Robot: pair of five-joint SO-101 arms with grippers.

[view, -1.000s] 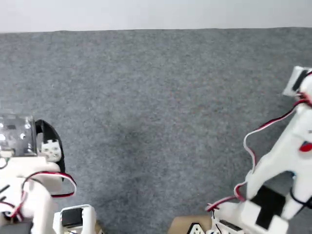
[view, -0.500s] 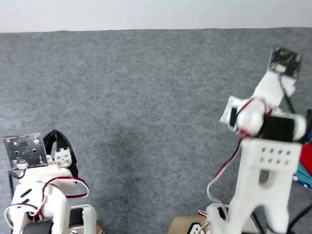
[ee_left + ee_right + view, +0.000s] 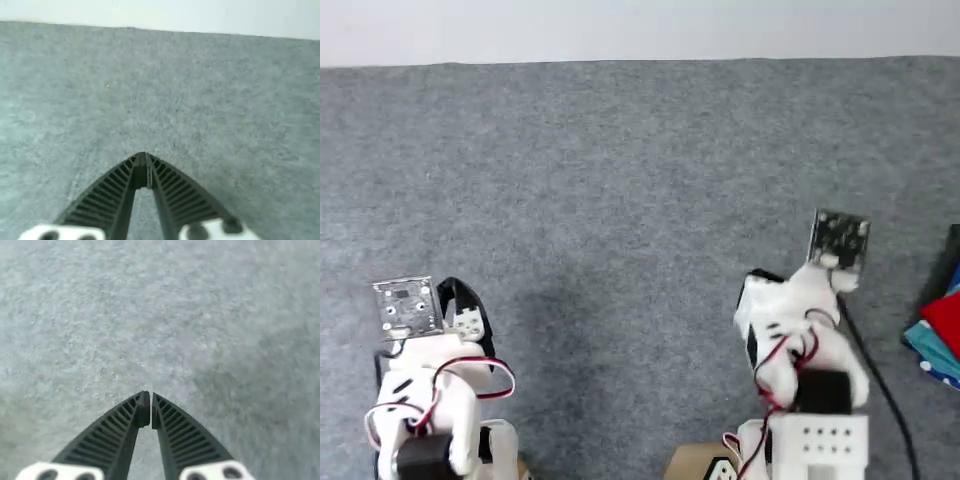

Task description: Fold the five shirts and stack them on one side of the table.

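Shirts now clear of right arm

Nothing legible from my station.
I can read no letters or numbers on the grey table cover; marks on the near-left circuit board and near-right circuit board are too small.

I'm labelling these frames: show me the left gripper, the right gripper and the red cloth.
left gripper (image 3: pixel 144 165), left wrist view, where its shut tips meet
right gripper (image 3: pixel 150 404), right wrist view, between its shut tips
red cloth (image 3: pixel 942 325), high view, middle of the red patch
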